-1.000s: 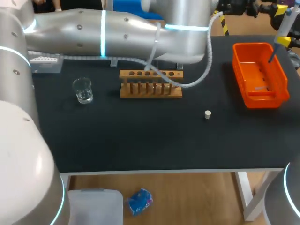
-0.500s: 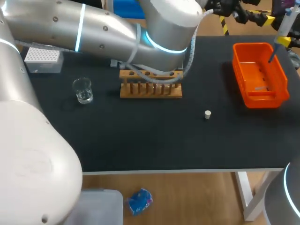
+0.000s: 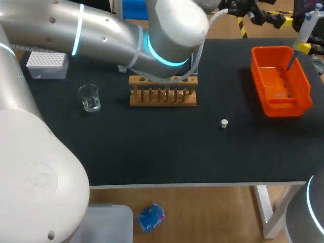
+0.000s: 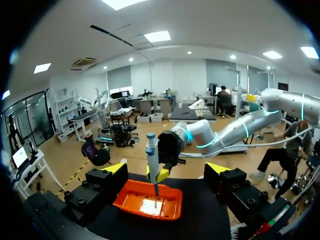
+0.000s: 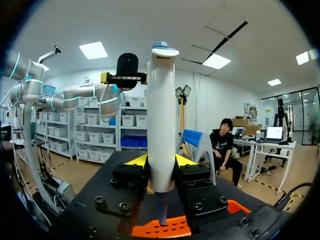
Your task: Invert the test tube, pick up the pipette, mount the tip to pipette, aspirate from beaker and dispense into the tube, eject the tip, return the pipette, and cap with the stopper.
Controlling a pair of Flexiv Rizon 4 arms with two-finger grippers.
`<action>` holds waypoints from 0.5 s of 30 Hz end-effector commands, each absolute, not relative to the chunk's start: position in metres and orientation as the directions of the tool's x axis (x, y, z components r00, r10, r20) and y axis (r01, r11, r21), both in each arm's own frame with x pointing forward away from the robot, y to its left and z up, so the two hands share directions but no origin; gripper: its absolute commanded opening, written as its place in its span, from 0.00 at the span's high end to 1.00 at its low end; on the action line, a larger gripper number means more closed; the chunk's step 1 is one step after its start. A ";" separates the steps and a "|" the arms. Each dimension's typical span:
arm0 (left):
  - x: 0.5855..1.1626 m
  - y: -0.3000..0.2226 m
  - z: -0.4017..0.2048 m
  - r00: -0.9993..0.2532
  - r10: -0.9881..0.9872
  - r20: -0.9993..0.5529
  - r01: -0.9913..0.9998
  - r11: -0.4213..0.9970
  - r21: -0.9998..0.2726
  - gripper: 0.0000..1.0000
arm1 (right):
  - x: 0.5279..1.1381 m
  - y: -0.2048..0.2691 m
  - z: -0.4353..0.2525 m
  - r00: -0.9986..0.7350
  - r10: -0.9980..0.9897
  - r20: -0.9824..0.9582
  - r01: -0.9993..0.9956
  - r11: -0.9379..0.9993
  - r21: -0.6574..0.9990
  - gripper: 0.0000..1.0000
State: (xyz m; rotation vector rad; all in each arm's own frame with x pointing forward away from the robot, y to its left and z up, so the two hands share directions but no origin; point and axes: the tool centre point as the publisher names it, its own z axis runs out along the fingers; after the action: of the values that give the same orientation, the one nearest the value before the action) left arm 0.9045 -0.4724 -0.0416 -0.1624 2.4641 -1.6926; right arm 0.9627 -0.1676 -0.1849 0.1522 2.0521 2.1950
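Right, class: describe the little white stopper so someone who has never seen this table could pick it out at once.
On the black table top, look between the wooden test tube rack and the orange plastic bin, nearer the robot's edge. There the small white cylindrical stopper stands alone, far smaller than the clear glass beaker beyond the rack.

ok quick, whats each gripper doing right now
Left gripper: open, nothing between its fingers.
Right gripper: shut on the pipette, held upright.
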 end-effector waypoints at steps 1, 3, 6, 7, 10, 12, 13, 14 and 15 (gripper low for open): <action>0.876 -0.428 -0.045 -0.975 -0.208 -0.080 0.013 0.305 -0.952 0.00 | 0.938 -0.145 -0.180 -0.981 0.191 -0.027 -0.039 -0.059 0.997 1.00; 0.867 -0.413 -0.048 -0.970 -0.231 -0.081 0.011 0.289 -0.957 0.00 | 0.929 -0.137 -0.178 -0.983 0.181 -0.039 -0.049 -0.047 0.998 1.00; 0.855 -0.394 -0.053 -0.962 -0.261 -0.080 0.006 0.270 -0.963 0.00 | 0.911 -0.120 -0.172 -0.983 0.180 -0.043 -0.053 -0.053 0.997 1.00; 0.851 -0.389 -0.054 -0.960 -0.267 -0.081 0.006 0.268 -0.963 0.00 | 0.905 -0.115 -0.171 -0.983 0.180 -0.044 -0.055 -0.053 0.997 1.00; 0.841 -0.372 -0.060 -0.957 -0.281 -0.073 0.004 0.237 -0.972 0.00 | 0.887 -0.099 -0.169 -0.982 0.184 -0.046 -0.057 -0.058 0.997 1.00; 0.836 -0.362 -0.065 -0.957 -0.283 -0.070 0.004 0.226 -0.974 0.00 | 0.875 -0.089 -0.169 -0.981 0.187 -0.044 -0.056 -0.060 0.997 1.00; 0.834 -0.358 -0.067 -0.956 -0.284 -0.069 0.004 0.223 -0.975 0.00 | 0.870 -0.084 -0.169 -0.981 0.188 -0.043 -0.055 -0.062 0.997 1.00; 0.833 -0.353 -0.070 -0.956 -0.285 -0.068 0.005 0.215 -0.977 0.00 | 0.865 -0.079 -0.169 -0.981 0.189 -0.042 -0.055 -0.063 0.996 1.00; 0.832 -0.349 -0.072 -0.955 -0.291 -0.061 0.000 0.205 -0.979 0.00 | 0.860 -0.074 -0.168 -0.981 0.192 -0.041 -0.055 -0.067 0.996 1.00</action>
State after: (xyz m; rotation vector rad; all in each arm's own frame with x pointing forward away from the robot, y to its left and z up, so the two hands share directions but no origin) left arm 0.8407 -0.3853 -0.0708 -0.3145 2.3970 -1.6218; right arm 0.8832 -0.0882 -0.1719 0.0025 2.0845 2.2495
